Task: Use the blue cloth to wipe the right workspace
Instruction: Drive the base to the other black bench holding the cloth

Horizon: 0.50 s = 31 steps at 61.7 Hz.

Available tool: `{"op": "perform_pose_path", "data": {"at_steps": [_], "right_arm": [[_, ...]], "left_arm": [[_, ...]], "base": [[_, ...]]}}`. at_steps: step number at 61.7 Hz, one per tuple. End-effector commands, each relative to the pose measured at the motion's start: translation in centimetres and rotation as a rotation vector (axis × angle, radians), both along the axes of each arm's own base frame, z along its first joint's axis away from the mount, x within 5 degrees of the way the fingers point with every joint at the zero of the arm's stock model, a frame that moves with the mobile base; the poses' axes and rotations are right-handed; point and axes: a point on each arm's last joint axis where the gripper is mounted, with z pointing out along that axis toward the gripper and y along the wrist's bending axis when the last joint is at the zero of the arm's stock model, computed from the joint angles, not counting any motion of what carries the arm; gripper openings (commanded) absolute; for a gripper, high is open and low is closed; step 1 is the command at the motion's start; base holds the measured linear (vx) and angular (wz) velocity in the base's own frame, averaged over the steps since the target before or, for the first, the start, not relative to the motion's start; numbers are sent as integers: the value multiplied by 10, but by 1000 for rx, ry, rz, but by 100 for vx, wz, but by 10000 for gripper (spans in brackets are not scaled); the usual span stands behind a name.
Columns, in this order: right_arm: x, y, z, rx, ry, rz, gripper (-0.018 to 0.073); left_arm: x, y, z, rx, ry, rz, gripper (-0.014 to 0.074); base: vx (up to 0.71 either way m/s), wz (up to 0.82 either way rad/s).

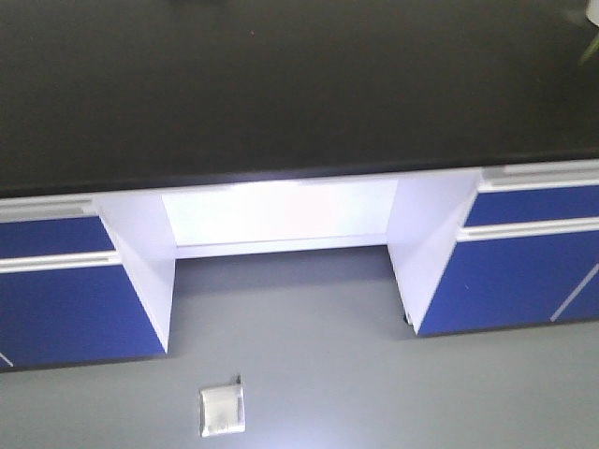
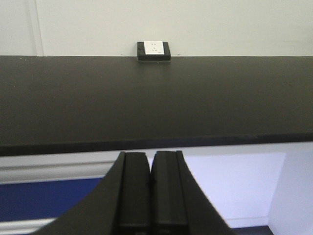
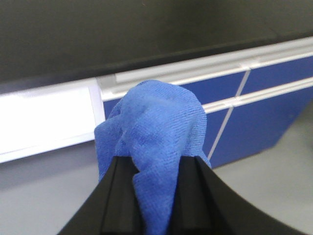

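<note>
Right tool (image 3: 157, 165), closest to lens, is clamped on blue cloth (image 3: 154, 122): jaws part-open, w/ a rumpled wad bulging up and out between them. Cloth hangs in air off the near edge of black tabletop (image 3: 122, 39), the right workspace, w/o touching it; blue drawer fronts (image 3: 254, 132) and grey floor (image 3: 44, 196) sit behind it. Left tool (image 2: 150, 156) is empty, jaws pressed together, poised just short of the same near edge and facing outlet box (image 2: 154, 50) at the far wall.

Step in hand, by the look of it: bring cloth up and onto the surface. To do it well, raise the wad clear of the edge lip, carry it far enough in, press so the fabric flattens, then sweep left-right in overlapping passes, stopping short of the outlet box.

Front view shows neither arm nor cloth. Jaws hide the cloth's lower folds, so grip depth is unclear. Small pale square (image 1: 222, 412) on the floor is too blurred to ID. Any dirt on the matte black can't be made out.
</note>
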Motion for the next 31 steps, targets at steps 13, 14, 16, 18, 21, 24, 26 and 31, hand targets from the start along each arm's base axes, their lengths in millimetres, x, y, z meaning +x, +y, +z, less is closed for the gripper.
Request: {"op": "perform_pose_path", "data": {"at_steps": [13, 14, 16, 18, 21, 24, 26, 31], "right_arm": [[4, 2, 13, -24, -73, 39, 0], [4, 2, 13, -24, -73, 39, 0], [4, 2, 13, -24, -73, 39, 0], [4, 2, 13, -24, -73, 39, 0], [4, 2, 14, -24, -74, 40, 0], [4, 2, 14, -24, -74, 40, 0], [4, 2, 14, -24, -74, 40, 0], [4, 2, 14, -24, -74, 40, 0]], "left_arm": [[0, -1, -2, -9, -68, -16, -6], [0, -1, -2, -9, -68, -16, -6], [0, -1, -2, -9, -68, -16, -6], [0, -1, -2, -9, -68, -16, -6], [0, -1, -2, -9, -68, -16, -6], [0, -1, -2, -9, -68, -16, -6], [0, -1, -2, -9, -68, -16, -6], [0, -1, -2, -9, -68, -16, -6]], "base": [[45, 13], [43, 10], [42, 8], [42, 8], [40, 5], [39, 3], [38, 1], [36, 0]]}}
